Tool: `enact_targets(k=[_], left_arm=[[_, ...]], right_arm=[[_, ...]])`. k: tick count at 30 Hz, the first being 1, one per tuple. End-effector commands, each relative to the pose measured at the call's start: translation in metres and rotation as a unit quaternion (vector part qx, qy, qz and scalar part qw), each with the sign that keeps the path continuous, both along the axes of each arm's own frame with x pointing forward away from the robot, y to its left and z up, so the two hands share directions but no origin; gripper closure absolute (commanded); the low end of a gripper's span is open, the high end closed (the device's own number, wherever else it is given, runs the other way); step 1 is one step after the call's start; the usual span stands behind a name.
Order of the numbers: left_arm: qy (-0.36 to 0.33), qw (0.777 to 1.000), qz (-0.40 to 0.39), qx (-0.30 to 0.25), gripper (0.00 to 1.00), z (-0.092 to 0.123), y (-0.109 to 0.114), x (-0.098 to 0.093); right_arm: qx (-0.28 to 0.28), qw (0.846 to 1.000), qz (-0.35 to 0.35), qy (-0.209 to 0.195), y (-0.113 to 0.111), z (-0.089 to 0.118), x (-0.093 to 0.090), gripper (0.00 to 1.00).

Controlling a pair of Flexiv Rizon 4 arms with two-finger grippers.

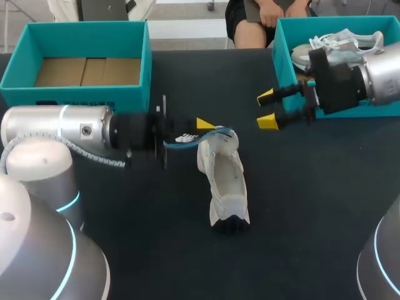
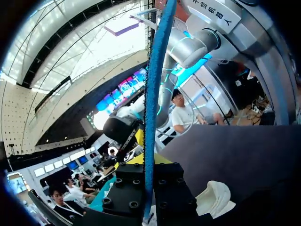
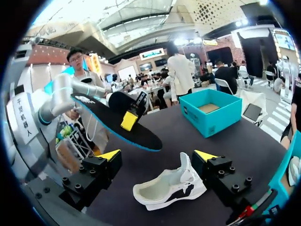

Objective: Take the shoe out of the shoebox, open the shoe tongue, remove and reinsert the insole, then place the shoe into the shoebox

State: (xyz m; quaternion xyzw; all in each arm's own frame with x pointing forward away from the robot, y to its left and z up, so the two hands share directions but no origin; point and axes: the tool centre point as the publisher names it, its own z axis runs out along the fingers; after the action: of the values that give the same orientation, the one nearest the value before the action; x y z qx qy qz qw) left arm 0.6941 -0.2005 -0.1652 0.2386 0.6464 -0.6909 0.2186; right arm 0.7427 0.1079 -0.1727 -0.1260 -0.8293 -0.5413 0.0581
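**A:** Since you stand at the bench (image 1: 312,219), what is its surface like?

**B:** Flat, dark and matte. Two teal cardboard boxes sit at its far edge. The left shoebox (image 1: 75,97) is rectangular with a plain brown floor. The right shoebox (image 1: 281,47) holds a second white shoe (image 1: 340,42), laces showing.

**A:** And the shoe itself?

**B:** The shoe (image 1: 226,181) lies on the bench between the boxes, out of both. It is white and soft-looking, with black marks low on it and a gaping mouth.

**A:** The insole?

**B:** The insole (image 3: 143,135) is out of the shoe. It is a thin, long oval, dark-faced with a blue rim, held in the air by the shoe's far end.

**A:** The fingers?

**B:** The left gripper (image 1: 201,128) has its fingers clamped on the insole, one against each face. The right gripper (image 1: 267,110) hangs before the right shoebox, its fingers spread wide and touching nothing.
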Motion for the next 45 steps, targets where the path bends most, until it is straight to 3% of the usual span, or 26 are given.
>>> enact_targets(k=[1, 2, 26, 35, 45], left_arm=[[0.016, 1.0, 0.006, -0.003, 1.0, -0.005, 0.0, -0.011], [0.026, 1.0, 0.006, -0.001, 1.0, -0.006, 0.0, -0.012], [0.026, 1.0, 0.006, -0.001, 1.0, -0.006, 0.0, -0.012], [0.04, 0.999, -0.012, 0.028, 1.0, -0.047, -0.006, -0.022], [0.034, 0.998, -0.016, 0.045, 1.0, -0.077, -0.007, -0.046]], right_arm=[[-0.09, 0.988, 0.029, -0.119, 0.006, -0.003, -0.006, 0.0], [-0.089, 0.986, 0.026, -0.137, 0.006, -0.003, -0.008, 0.0], [-0.089, 0.986, 0.026, -0.137, 0.006, -0.003, -0.008, 0.0], [-0.198, 0.968, 0.045, -0.148, -0.001, -0.046, -0.017, 0.0], [-0.211, 0.965, 0.052, -0.144, 0.001, -0.093, -0.034, 0.0]])
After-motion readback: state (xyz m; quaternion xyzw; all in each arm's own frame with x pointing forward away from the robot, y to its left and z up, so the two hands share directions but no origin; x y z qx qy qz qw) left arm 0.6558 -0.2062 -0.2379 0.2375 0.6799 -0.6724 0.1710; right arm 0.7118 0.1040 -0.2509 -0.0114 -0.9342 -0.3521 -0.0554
